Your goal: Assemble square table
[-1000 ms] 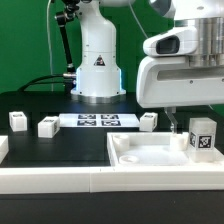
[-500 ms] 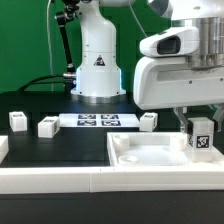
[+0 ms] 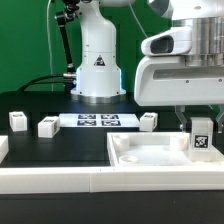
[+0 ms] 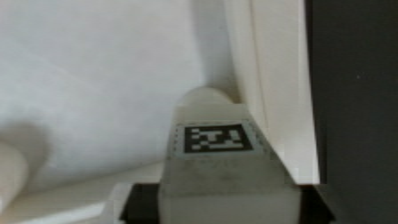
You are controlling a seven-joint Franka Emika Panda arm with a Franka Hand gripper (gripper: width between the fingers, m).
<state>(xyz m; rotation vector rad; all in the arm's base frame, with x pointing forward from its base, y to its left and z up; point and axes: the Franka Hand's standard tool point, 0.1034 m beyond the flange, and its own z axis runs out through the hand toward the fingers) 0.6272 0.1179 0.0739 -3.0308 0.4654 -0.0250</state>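
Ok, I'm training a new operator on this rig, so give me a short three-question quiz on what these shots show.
1. True or false: the gripper is shut on a tagged leg close to the tabletop.
2. How many loose legs stand on the black work surface?
3. The marker board lies: A) between two loose legs, B) on the tabletop, C) in the gripper.
Key: 1 true; 2 three; 3 A.
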